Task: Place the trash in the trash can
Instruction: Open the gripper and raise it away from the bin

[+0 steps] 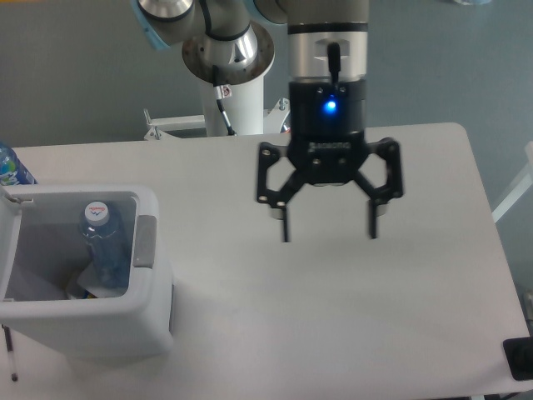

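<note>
The trash can (143,308) is a light-grey boxy bin at the table's left front, lid hinged open to the left, grey tab (145,242) on its right wall. Inside it lies a crushed clear bottle (103,246) with a pale cap, and a bit of white wrapper (79,287) shows beside the bottle near the bottom. My gripper (329,227) hangs over the table's middle, to the right of the bin and apart from it. Its fingers are spread wide and hold nothing.
A bottle with a bright blue label (10,167) stands at the far left edge behind the bin. The robot's base (229,92) rises at the table's back. A dark object (520,358) sits at the right front corner.
</note>
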Motion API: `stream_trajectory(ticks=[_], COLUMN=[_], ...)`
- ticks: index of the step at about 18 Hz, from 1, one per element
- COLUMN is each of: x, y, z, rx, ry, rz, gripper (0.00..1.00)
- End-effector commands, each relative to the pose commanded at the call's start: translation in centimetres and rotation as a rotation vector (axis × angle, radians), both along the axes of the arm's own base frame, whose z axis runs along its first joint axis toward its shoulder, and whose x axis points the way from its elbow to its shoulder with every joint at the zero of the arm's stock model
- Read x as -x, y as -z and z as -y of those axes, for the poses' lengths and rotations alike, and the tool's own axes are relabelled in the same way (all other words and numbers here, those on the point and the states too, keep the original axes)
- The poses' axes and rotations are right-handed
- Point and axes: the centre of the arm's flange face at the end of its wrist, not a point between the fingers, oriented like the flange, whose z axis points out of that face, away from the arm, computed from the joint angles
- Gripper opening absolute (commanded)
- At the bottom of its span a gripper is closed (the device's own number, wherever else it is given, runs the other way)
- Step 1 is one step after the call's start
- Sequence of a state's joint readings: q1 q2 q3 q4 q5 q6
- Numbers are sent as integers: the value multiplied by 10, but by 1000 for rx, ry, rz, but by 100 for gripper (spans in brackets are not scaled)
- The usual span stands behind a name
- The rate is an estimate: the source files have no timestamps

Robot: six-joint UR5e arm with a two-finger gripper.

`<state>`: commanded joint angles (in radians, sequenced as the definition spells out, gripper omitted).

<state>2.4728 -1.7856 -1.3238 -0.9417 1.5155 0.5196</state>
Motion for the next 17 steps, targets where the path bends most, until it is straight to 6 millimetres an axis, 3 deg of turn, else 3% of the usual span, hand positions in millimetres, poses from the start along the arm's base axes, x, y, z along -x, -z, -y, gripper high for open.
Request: stream_trajectory(ticks=[5,17], x=[-2,1], y=[5,2], z=[15,21], rx=[178,178], ry=[137,143], rz=[-15,-8], gripper=[100,100])
